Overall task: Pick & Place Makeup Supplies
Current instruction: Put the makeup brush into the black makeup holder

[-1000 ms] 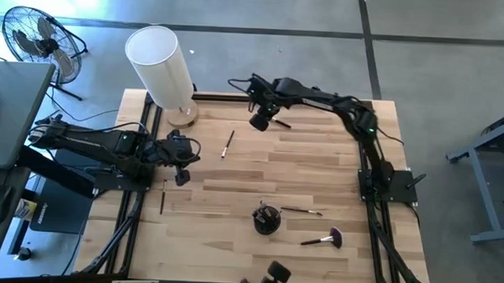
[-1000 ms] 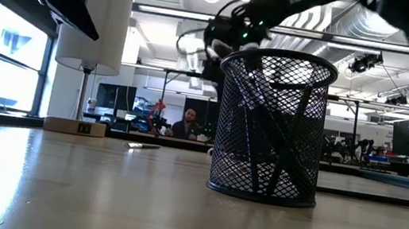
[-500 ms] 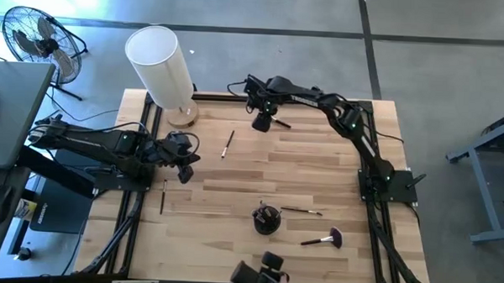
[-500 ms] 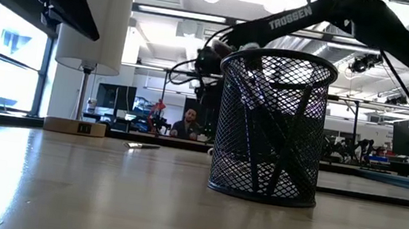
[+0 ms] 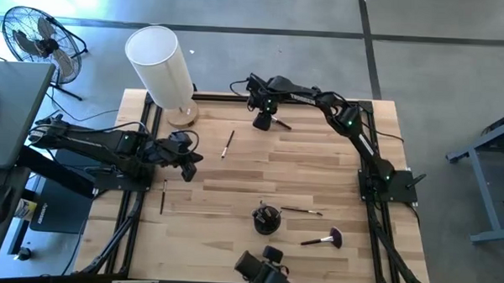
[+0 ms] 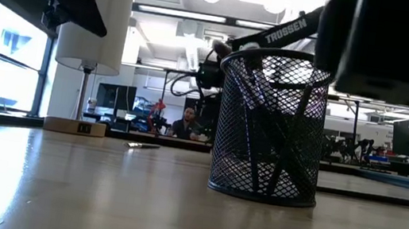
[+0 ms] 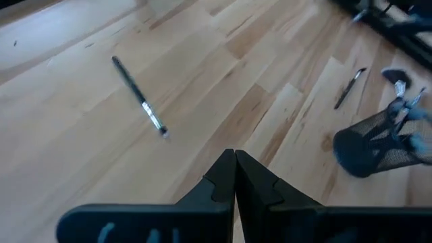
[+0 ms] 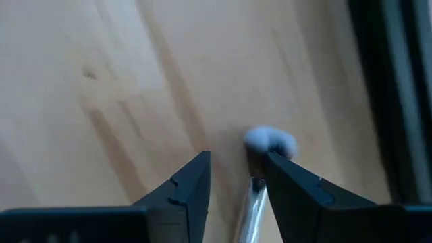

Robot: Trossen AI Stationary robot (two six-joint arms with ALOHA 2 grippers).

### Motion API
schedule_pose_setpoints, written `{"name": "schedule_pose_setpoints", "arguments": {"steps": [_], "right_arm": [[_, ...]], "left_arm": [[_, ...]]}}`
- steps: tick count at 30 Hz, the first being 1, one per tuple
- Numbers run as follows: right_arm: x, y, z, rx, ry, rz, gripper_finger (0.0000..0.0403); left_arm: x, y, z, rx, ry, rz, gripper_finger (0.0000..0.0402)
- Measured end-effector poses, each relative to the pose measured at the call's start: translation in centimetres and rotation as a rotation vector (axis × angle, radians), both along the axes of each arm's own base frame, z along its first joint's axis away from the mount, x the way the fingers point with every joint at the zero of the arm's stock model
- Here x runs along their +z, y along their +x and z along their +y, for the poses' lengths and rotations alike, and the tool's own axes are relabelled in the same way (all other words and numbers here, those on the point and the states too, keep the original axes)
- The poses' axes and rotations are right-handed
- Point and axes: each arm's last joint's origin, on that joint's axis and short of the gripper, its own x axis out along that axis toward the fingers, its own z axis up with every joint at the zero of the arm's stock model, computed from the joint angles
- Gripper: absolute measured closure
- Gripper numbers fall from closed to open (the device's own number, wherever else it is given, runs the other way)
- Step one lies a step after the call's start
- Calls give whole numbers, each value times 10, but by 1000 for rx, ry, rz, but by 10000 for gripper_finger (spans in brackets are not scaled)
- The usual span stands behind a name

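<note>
At the desk's (image 5: 234, 170) twelve o'clock edge, the right end effector (image 8: 236, 177) has dropped low, fingers spread around a white-tipped makeup brush (image 8: 268, 142). It looks ready to pinch. The left end effector (image 7: 234, 172), pressed together, waits at nine o'clock.

The right arm is stretched from its base across the far side of the desk, and its pincer (image 5: 262, 121) is pointed down near the far edge, with its fingers (image 8: 191, 185) held slightly apart. The left arm is extended along the left side, its pincer (image 5: 186, 166) kept high over the surface with both fingers (image 7: 223, 177) pressed together.
</note>
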Motion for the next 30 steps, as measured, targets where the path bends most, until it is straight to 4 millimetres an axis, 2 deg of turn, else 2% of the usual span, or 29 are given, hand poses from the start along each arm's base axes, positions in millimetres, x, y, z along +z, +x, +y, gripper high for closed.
{"name": "schedule_pose_setpoints", "arguments": {"steps": [5, 12, 16, 19, 24, 30], "right_arm": [[-2, -10, -6, 13, 57, 31, 288], [-6, -20, -3, 32, 123, 102, 391], [-4, -28, 3, 33, 207, 164, 381], [3, -35, 8, 12, 229, 221, 393], [43, -44, 17, -43, 237, 184, 393], [116, -54, 45, -82, 164, 50, 398]], "left_arm": [[1, 1, 0, 1, -2, -15, 401], [1, 1, 0, 12, -15, -20, 401], [1, 1, 0, 12, -15, -20, 401], [1, 1, 0, 12, -15, -19, 401], [1, 1, 0, 9, -13, -16, 401], [0, 0, -1, -48, 19, 15, 401]]}}
